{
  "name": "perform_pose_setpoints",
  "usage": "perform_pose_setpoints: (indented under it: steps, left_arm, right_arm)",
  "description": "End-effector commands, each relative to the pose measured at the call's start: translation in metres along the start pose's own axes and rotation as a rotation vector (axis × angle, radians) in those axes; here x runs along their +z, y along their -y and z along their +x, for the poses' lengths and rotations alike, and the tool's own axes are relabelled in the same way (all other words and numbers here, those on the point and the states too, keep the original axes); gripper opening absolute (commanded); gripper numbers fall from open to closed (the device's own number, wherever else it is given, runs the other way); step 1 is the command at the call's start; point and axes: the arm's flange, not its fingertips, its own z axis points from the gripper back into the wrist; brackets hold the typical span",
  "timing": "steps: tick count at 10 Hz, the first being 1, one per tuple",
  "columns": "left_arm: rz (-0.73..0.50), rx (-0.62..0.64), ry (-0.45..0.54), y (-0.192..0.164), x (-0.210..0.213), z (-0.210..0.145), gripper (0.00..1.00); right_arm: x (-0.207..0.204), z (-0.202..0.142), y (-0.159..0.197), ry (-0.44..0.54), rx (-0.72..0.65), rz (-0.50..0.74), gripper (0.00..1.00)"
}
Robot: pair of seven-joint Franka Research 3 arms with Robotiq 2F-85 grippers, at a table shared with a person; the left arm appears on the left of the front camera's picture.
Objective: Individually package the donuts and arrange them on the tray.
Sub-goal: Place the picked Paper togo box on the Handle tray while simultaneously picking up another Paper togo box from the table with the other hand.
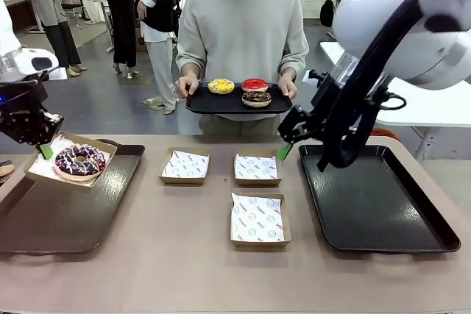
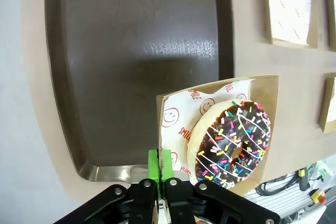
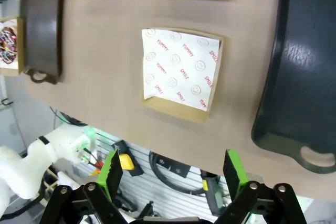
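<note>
My left gripper (image 1: 44,149) (image 2: 163,167) is shut on the edge of a shallow cardboard box (image 1: 104,154) (image 2: 178,111). The box holds a chocolate donut (image 1: 79,159) (image 2: 233,142) with coloured sprinkles and hangs tilted over the near right corner of the dark left tray (image 1: 66,218) (image 2: 142,51). My right gripper (image 1: 288,137) (image 3: 173,167) stands open and empty above the table, by the near left corner of the black right tray (image 1: 375,196) (image 3: 310,66). Across the table a person holds a black tray (image 1: 202,102) carrying a yellow donut (image 1: 221,86), a red donut (image 1: 255,84) and a chocolate donut (image 1: 256,98).
Three empty paper-lined boxes lie mid-table: one at the far left (image 1: 185,165), one at the far right (image 1: 257,168), and a nearer one (image 1: 257,218) (image 3: 181,72). The right tray is bare. The person's hands grip both ends of their tray.
</note>
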Motion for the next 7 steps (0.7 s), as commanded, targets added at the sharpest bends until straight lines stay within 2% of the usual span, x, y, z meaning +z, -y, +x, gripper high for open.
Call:
perform_pose_setpoints:
  steps: [1,3,4,5,7]
  left_arm:
    - [0.03,-0.017,0.006,-0.003,-0.01,-0.003,0.01]
    - [0.038,-0.01,0.001,0.041,-0.012,0.003,0.01]
    - [0.014,-0.007,-0.016,0.002,-0.011,-0.003,0.01]
    - [0.014,-0.007,-0.016,0.002,-0.011,-0.003,0.01]
    - [0.014,-0.007,-0.016,0.002,-0.011,-0.003,0.01]
  right_arm:
    - [-0.012,-0.007,0.005,-0.006,-0.025,-0.034,1.0]
    - [-0.017,-0.016,0.012,-0.042,-0.026,0.004,1.0]
    - [-0.008,-0.019,0.02,-0.053,-0.021,0.075,1.0]
    - [-0.019,-0.01,0.008,-0.039,-0.01,-0.012,1.0]
    - [-0.019,-0.01,0.008,-0.039,-0.01,-0.012,1.0]
